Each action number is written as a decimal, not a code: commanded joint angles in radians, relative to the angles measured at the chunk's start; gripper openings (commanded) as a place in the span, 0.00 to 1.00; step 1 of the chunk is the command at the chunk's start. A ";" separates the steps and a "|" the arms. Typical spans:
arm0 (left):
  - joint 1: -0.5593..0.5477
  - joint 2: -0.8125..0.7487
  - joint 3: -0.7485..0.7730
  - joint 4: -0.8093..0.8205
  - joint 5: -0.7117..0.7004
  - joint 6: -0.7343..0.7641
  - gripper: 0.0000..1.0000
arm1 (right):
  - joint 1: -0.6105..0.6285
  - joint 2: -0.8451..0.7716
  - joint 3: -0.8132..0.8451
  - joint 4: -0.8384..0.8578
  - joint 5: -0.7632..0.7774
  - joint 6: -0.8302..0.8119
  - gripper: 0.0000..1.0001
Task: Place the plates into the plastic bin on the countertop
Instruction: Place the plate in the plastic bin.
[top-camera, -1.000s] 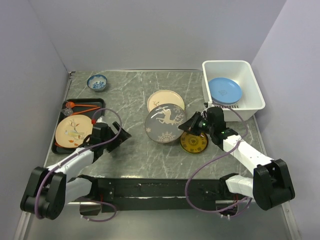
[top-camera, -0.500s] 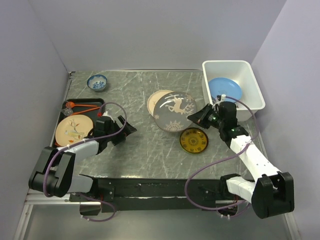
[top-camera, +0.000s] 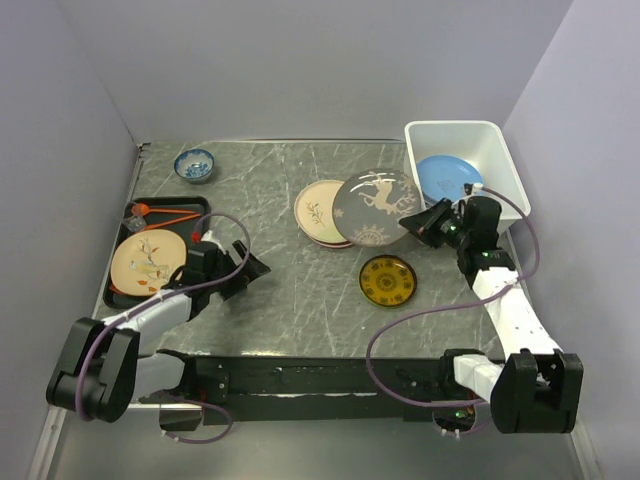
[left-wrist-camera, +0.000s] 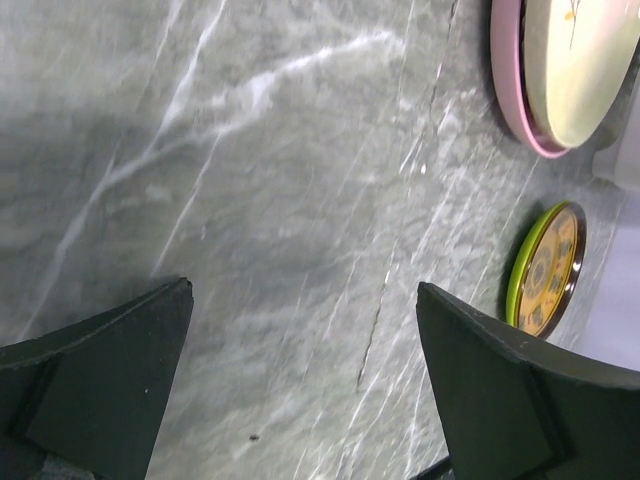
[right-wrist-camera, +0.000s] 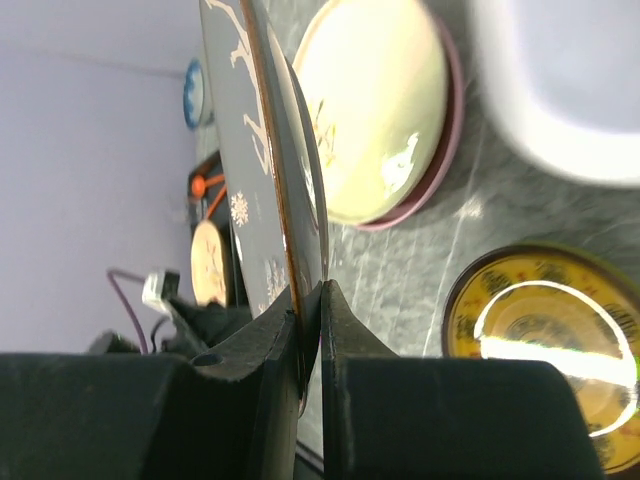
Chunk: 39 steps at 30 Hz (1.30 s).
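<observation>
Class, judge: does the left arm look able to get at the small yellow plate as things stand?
Probably yes: the left pincer is open and empty, and only bare countertop lies between it and the yellow plate. Whether it stretches that far is uncertain.

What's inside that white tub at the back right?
A blue plate lies in the plastic bin, with bare white floor beside it. The plate covers whatever might be beneath it, and the right arm hides its near edge.

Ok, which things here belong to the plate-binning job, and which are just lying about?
Job: grey deer plate in the right gripper; cream plate on a pink plate; yellow plate; left-side sprig plate; blue plate in the white bin.
Lying about: blue-and-white bowl; black tray; orange object.
</observation>
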 joint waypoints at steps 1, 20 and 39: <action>0.000 -0.068 -0.028 -0.007 0.026 0.037 0.99 | -0.055 -0.060 0.088 0.143 -0.056 0.004 0.02; -0.008 -0.106 -0.002 -0.039 0.069 0.052 0.99 | -0.209 0.009 0.124 0.222 -0.126 0.061 0.01; -0.009 -0.130 0.034 -0.062 0.072 0.068 0.99 | -0.333 0.123 0.122 0.384 -0.143 0.191 0.01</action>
